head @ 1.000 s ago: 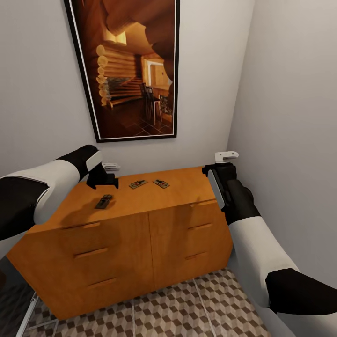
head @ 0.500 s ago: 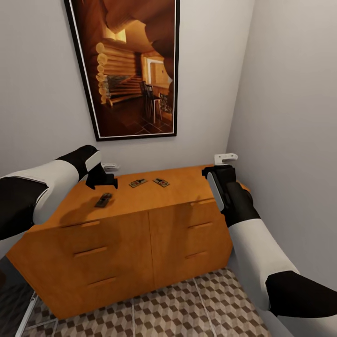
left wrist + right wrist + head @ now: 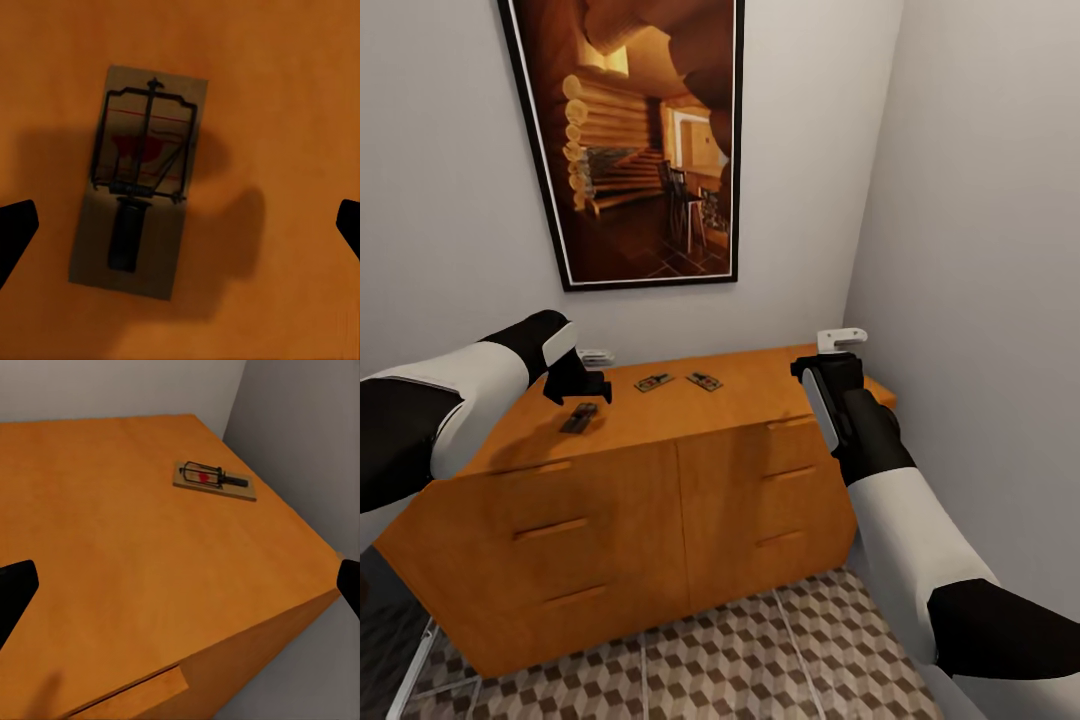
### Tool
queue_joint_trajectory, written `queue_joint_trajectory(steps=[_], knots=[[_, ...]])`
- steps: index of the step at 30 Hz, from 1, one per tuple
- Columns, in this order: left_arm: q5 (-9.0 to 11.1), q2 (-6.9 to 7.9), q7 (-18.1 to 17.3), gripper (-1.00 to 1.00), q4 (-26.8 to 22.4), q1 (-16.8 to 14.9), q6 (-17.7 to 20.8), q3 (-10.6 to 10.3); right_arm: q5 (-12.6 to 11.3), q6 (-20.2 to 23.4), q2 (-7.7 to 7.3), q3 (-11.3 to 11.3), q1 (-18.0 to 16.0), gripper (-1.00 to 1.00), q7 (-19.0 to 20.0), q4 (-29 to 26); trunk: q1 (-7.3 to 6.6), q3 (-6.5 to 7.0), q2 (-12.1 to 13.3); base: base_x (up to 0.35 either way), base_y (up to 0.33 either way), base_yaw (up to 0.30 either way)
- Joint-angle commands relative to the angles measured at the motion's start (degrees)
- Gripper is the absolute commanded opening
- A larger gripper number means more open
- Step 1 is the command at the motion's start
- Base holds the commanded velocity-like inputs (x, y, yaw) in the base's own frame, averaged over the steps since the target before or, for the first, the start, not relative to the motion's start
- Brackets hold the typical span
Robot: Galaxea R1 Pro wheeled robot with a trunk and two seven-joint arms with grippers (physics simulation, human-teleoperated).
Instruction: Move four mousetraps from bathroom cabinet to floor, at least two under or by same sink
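Observation:
The orange-brown cabinet (image 3: pixel 660 420) stands against the wall, and three mousetraps lie on its top: one at the left (image 3: pixel 580 417) and two further back (image 3: pixel 654 381) (image 3: pixel 705 380). My left gripper (image 3: pixel 582 388) hangs open just above the left one. In the left wrist view that mousetrap (image 3: pixel 139 180) lies flat between the spread black fingertips (image 3: pixel 16 229), untouched. My right gripper (image 3: pixel 830 368) is open over the cabinet's right end. In the right wrist view another mousetrap (image 3: pixel 215 480) lies near the top's far corner, well ahead of the gripper (image 3: pixel 180 585). The cube-patterned bathroom floor (image 3: pixel 760 650) shows below.
A large framed picture (image 3: pixel 635 140) hangs on the wall behind the cabinet. A grey side wall (image 3: pixel 980 250) runs close along my right arm. The cabinet front has two columns of three drawers with wooden bar pulls (image 3: pixel 550 528).
The whole picture has shifted a little, so the cabinet and the framed picture sit higher. My left gripper now stands closer above the left mousetrap. Nothing has been grasped.

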Motion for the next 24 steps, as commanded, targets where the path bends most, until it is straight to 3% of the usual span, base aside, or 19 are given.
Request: queue_joint_trajectory(steps=[1, 17, 24], knots=[[0.6, -0.01, 0.4, 1.00, 0.1, -0.1, 0.1, -0.1, 0.1, 0.3, -0.01, 0.1, -0.1, 1.00, -0.2, 0.0, 0.22, -0.24, -0.4, 0.000, 0.000, 0.000], [0.6, -0.05, 0.4, 1.00, 0.0, 0.0, 0.1, -0.1, 0.1, 0.3, 0.04, 0.1, 0.0, 1.00, -0.2, -0.1, 3.74, -3.12, -6.9, 0.000, 0.000, 0.000], [0.6, 0.04, 0.4, 1.00, 0.0, 0.0, 0.1, -0.1, 0.2, 0.3, 0.04, 0.2, 0.0, 1.00, -0.2, -0.3, 3.74, -3.12, -6.9, 0.000, 0.000, 0.000]])
